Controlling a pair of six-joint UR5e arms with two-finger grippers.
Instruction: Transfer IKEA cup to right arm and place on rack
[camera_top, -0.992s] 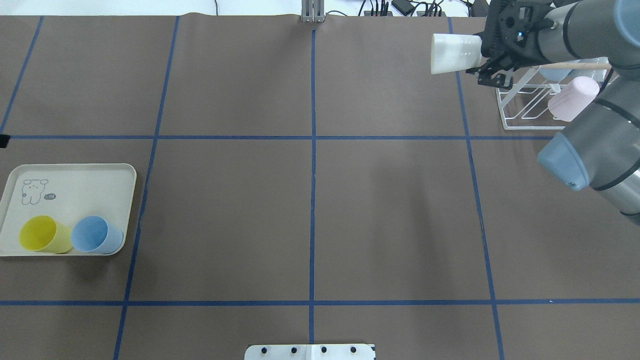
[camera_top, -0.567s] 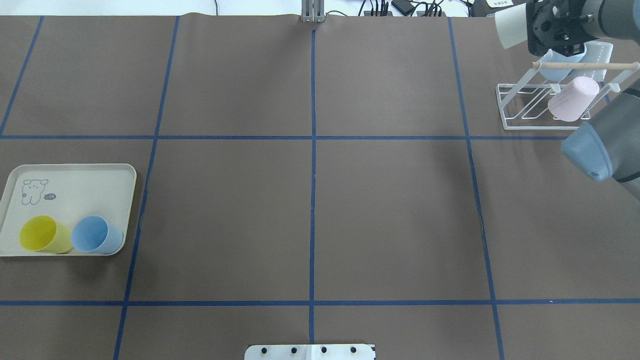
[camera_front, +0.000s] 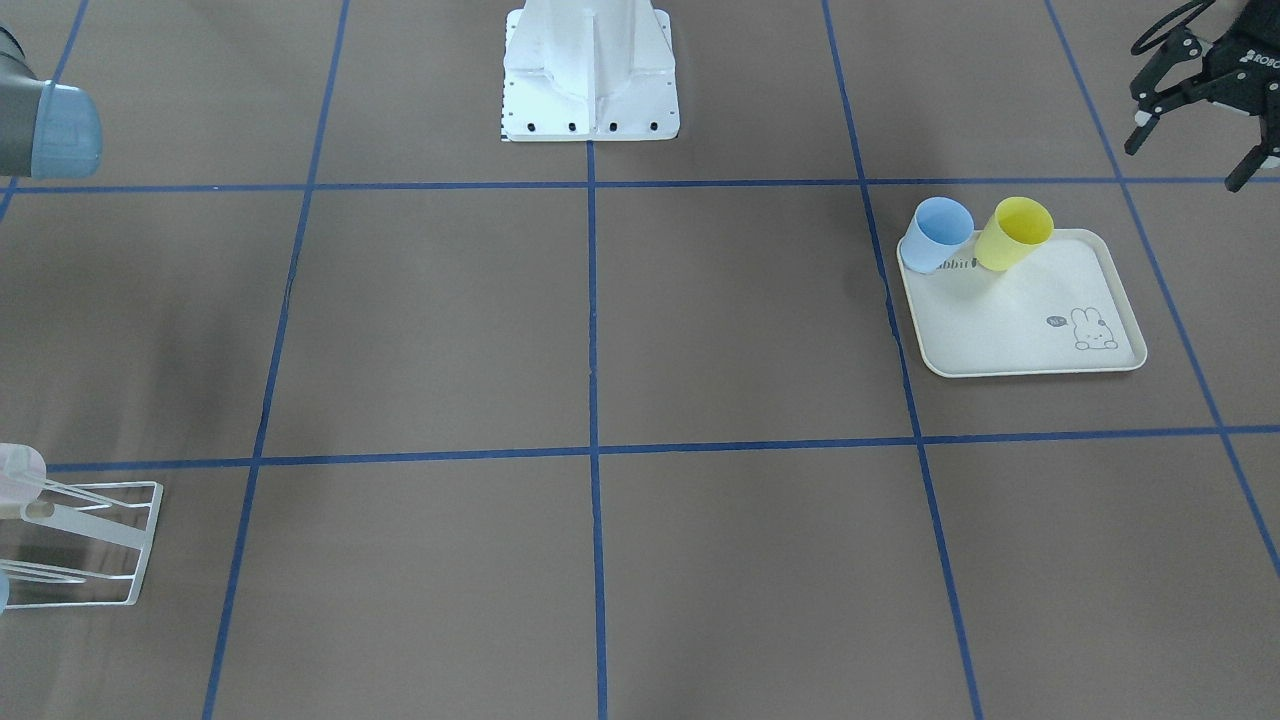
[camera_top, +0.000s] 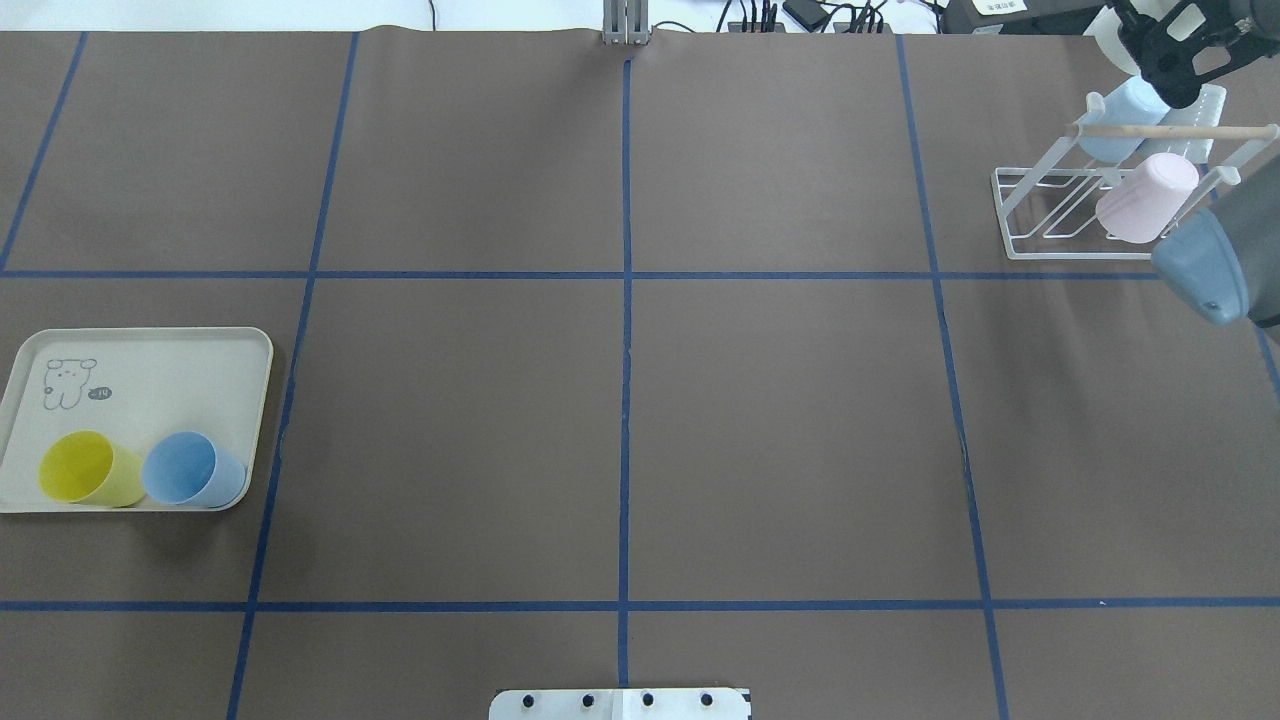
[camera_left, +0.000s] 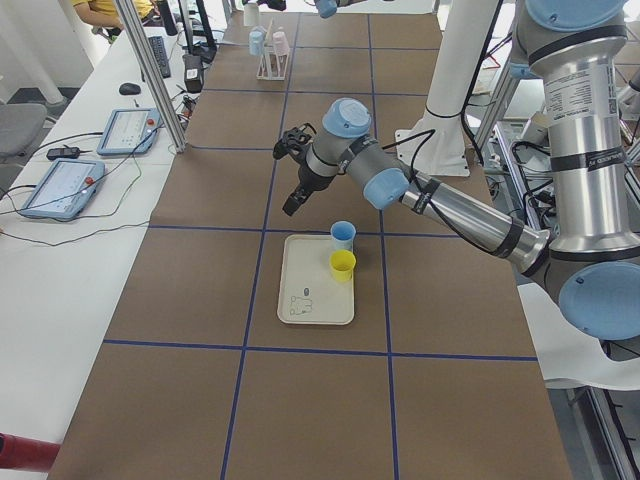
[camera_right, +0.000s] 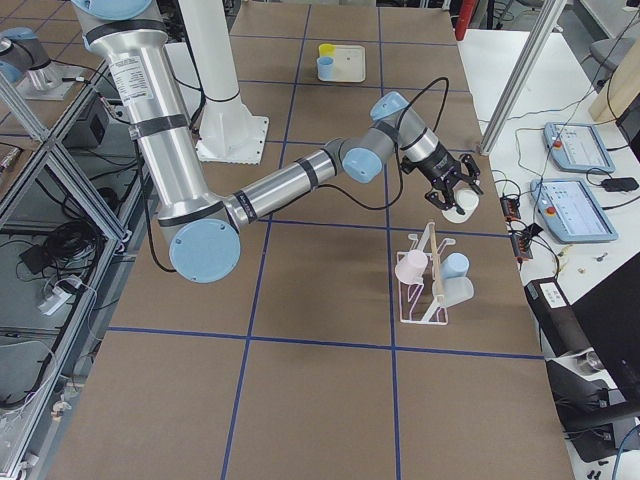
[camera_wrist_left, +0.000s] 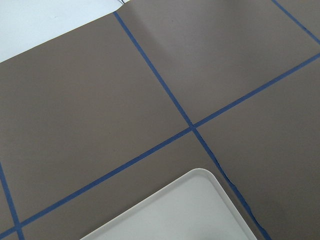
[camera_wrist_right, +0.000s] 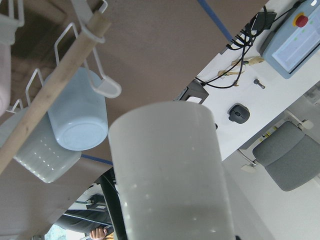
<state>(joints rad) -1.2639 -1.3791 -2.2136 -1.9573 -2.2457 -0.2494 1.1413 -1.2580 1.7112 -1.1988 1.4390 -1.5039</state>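
Observation:
A white IKEA cup (camera_wrist_right: 170, 170) fills the right wrist view, and my right gripper (camera_right: 450, 188) is shut on it. In the exterior right view the cup (camera_right: 463, 204) hangs just beyond the far end of the white wire rack (camera_right: 424, 285). The rack (camera_top: 1050, 215) holds a pink cup (camera_top: 1147, 197), a light blue cup (camera_top: 1112, 118) and a pale cup (camera_wrist_right: 37, 152) under its wooden dowel (camera_wrist_right: 50, 95). My left gripper (camera_front: 1188, 158) stands open and empty, above the table beside the tray.
The cream rabbit-print tray (camera_front: 1030, 330) carries a blue cup (camera_front: 935, 232) and a yellow cup (camera_front: 1012, 232) on the robot's left side. The robot's white base (camera_front: 590, 70) sits at the table's edge. Control pendants and cables (camera_right: 570, 170) lie past the rack.
My right arm has carried the white cup to the right, from left of the rack to beyond its far end. The tray and its cups have not moved.

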